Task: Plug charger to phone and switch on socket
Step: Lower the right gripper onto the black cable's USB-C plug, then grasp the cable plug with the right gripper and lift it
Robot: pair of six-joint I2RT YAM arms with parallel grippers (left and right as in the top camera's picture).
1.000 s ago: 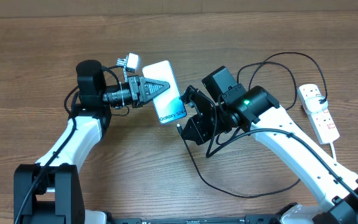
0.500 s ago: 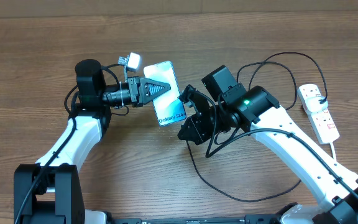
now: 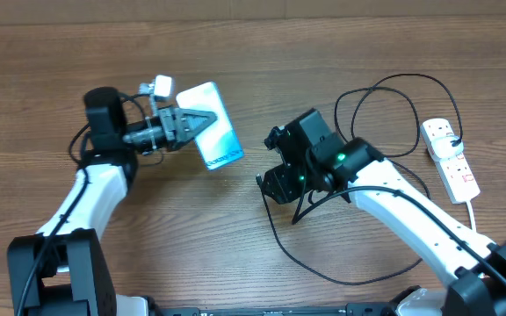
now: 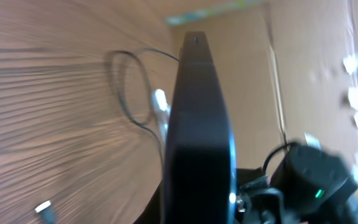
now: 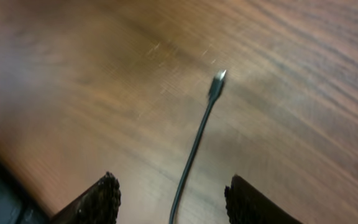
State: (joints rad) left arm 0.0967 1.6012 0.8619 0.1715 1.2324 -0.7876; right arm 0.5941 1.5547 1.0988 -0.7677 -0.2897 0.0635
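Note:
My left gripper (image 3: 202, 123) is shut on the phone (image 3: 218, 145), holding it tilted above the table at the left. The left wrist view shows the phone (image 4: 197, 124) edge-on as a dark slab. My right gripper (image 3: 271, 180) stands open near the middle of the table, apart from the phone. Between its fingers (image 5: 101, 199) the charger cable (image 5: 194, 149) lies loose on the wood, its plug tip (image 5: 218, 81) pointing away and touching nothing. The rest of the charger (image 3: 281, 246) loops under the right arm toward the socket (image 3: 451, 158) at the far right.
The socket's white cord (image 3: 474, 206) runs toward the table's front right edge. A big loop of black cable (image 3: 393, 96) lies behind the right arm. The right arm (image 4: 309, 180) shows blurred past the phone in the left wrist view.
The left arm has carried the phone leftward, away from the right gripper. The right gripper has opened and let go of the charger's plug end, which now lies on the table.

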